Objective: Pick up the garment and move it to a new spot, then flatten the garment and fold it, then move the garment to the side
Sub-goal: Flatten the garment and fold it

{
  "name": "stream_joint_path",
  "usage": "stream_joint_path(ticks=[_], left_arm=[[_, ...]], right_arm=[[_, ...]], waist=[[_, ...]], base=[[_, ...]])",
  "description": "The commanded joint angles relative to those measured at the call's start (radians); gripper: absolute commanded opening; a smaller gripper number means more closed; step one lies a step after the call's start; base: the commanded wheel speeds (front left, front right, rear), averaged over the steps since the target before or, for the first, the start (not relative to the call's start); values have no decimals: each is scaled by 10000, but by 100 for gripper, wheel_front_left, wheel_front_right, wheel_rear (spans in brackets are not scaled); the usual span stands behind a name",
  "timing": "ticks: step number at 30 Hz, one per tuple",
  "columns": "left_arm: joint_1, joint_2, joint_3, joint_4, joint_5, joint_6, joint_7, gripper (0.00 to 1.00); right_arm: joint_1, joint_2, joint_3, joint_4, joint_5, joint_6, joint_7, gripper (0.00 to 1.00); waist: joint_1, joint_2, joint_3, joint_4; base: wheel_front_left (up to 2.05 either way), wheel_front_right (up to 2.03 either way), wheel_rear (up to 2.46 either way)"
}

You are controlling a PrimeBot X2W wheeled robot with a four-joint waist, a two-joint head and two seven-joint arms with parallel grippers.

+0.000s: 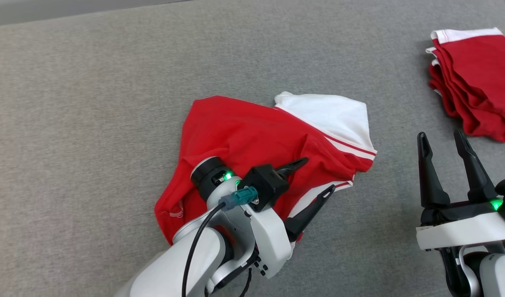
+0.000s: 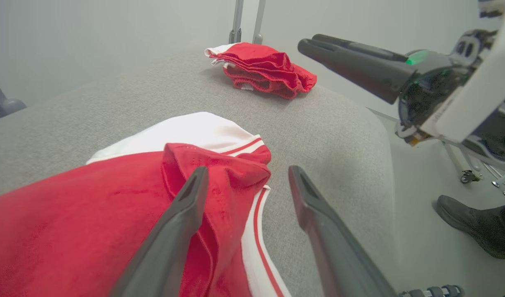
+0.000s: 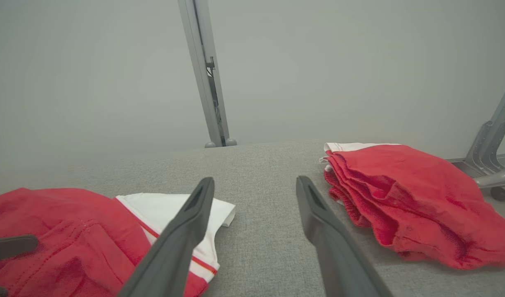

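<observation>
Left gripper [image 1: 319, 173] spread, grasping nothing, at 4 o'clock edge of garment [image 1: 244, 132]. Right gripper [image 1: 440, 136] spread, empty. One garment, centre of grey surface [image 1: 112, 103], long axis 7-to-2 o'clock, white end toward 2. One folded stack [image 1: 479, 82] at 2 o'clock.

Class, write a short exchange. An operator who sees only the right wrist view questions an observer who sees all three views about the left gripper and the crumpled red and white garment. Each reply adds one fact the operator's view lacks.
Operator: Does the left gripper hold the garment?
Observer: No. The left gripper is open and holds nothing.
Operator: Where is it, then?
Observer: Its fingers straddle the striped edge of the garment.
Operator: Anything off the grey surface?
Observer: Yes, a person's dark shoe stands on the floor beside the grey surface.
</observation>
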Motion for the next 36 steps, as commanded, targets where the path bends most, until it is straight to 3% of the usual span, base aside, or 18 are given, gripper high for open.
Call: stream_joint_path(ticks=[1, 12, 18, 19, 20, 21, 28, 36], left_arm=[[-216, 67, 24, 122, -101, -42, 41, 100], [-567, 387, 412, 554, 72, 421, -22, 100], [-516, 492, 277, 595, -94, 324, 259, 100], [-519, 507, 209, 565, -107, 295, 300, 75], [-553, 529, 162, 502, -98, 238, 266, 42], [-568, 534, 117, 468, -116, 220, 257, 0], [-642, 705, 348, -74, -153, 238, -287, 0], [-644, 1506, 1201, -1168, 246, 904, -756, 0]], right_arm=[[-75, -38, 8, 91, 84, 3, -119, 100], [-126, -38, 37, 454, 383, 3, -561, 100], [-238, -39, 120, 544, 401, 3, -541, 100], [-243, -39, 143, 537, 416, 3, -548, 100], [-237, -39, 152, 533, 432, 3, -566, 100], [-240, -39, 158, 537, 443, 3, -579, 100], [-196, -40, -26, 572, 416, 3, -627, 100], [-68, -42, -348, 401, 292, 3, -502, 100]], waist=[[0, -1, 205, -281], [0, -1, 453, -545], [0, -1, 462, -495], [0, -1, 466, -494], [0, -1, 472, -492], [0, -1, 474, -491], [0, -1, 405, -412], [0, -1, 185, -21]], base=[[0, 0, 0], [0, 0, 0], [0, 0, 0], [0, 0, 0], [0, 0, 0], [0, 0, 0], [0, 0, 0], [0, 0, 0]])
